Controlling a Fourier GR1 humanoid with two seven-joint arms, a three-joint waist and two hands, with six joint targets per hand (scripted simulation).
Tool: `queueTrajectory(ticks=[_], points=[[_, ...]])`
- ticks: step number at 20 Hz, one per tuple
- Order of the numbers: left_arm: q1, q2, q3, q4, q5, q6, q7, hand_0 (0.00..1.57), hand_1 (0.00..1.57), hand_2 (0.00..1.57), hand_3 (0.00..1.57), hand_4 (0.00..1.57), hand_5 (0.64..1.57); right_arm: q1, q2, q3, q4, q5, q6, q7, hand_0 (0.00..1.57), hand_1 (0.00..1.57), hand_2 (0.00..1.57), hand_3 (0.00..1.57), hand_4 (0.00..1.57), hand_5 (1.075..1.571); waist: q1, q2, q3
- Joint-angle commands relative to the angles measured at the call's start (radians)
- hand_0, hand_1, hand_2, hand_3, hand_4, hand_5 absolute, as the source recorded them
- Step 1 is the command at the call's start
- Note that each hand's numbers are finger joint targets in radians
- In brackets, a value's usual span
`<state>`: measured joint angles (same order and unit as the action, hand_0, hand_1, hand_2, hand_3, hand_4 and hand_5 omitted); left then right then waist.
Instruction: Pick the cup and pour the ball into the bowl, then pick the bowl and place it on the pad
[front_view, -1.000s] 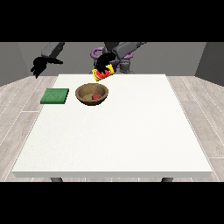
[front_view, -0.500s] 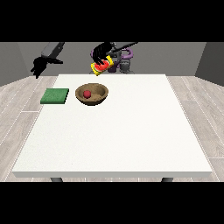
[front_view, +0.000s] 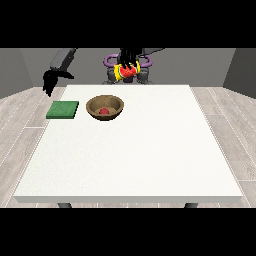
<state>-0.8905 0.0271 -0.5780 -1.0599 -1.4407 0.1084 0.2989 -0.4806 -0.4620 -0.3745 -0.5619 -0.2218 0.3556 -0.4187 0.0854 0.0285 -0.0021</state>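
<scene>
Hand at the view's right (front_view: 127, 59) gripping raised cup (front_view: 125, 71), ball (front_view: 104, 111) in bowl (front_view: 105, 107), pad (front_view: 62, 110) beside.

One bowl (front_view: 105, 108), one ball (front_view: 104, 111), one cup (front_view: 126, 71), one pad (front_view: 63, 110)

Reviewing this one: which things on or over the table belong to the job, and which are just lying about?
Part of the job:
- cup, held up in the hand at the view's right
- red ball, in the bowl
- wooden bowl
- green pad

Lying about:
- nothing else shows on the white table
</scene>
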Motion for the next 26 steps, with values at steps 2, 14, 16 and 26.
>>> queueTrajectory(ticks=[2,14,16,26], points=[[0.084,0.036,0.183,-0.117,0.185,0.154,-0.042,0.4,0.4,1.57,1.57,1.0,1.57,-0.018,-0.027,-0.04,0.013,-0.026,-0.041,0.021,0.0,0.0,0.0,0.0,0.48,1.561,0.117,0.05,-0.0008],[0.159,-0.026,0.515,-0.198,0.877,0.144,-0.351,0.78,0.78,0.7,0.09,0.86,1.531,-0.113,0.042,-0.052,-0.054,-0.064,-0.086,-0.006,0.0,0.0,0.0,0.0,0.38,1.569,0.102,0.282,-0.0017],[0.177,-0.026,0.56,-0.149,0.955,0.136,-0.406,0.29,0.29,0.0,0.0,0.83,1.559,-0.131,0.081,-0.023,-0.084,-0.061,-0.092,0.04,0.0,0.0,0.0,0.0,0.39,1.57,0.06,0.273,-0.0016],[0.3,0.024,0.667,0.014,1.152,0.085,-0.59,0.0,0.0,0.0,0.0,0.0,1.527,-0.101,0.214,0.102,-0.143,0.001,-0.165,0.121,0.0,0.0,0.0,0.0,0.0,1.545,-0.062,0.169,0.0016]])
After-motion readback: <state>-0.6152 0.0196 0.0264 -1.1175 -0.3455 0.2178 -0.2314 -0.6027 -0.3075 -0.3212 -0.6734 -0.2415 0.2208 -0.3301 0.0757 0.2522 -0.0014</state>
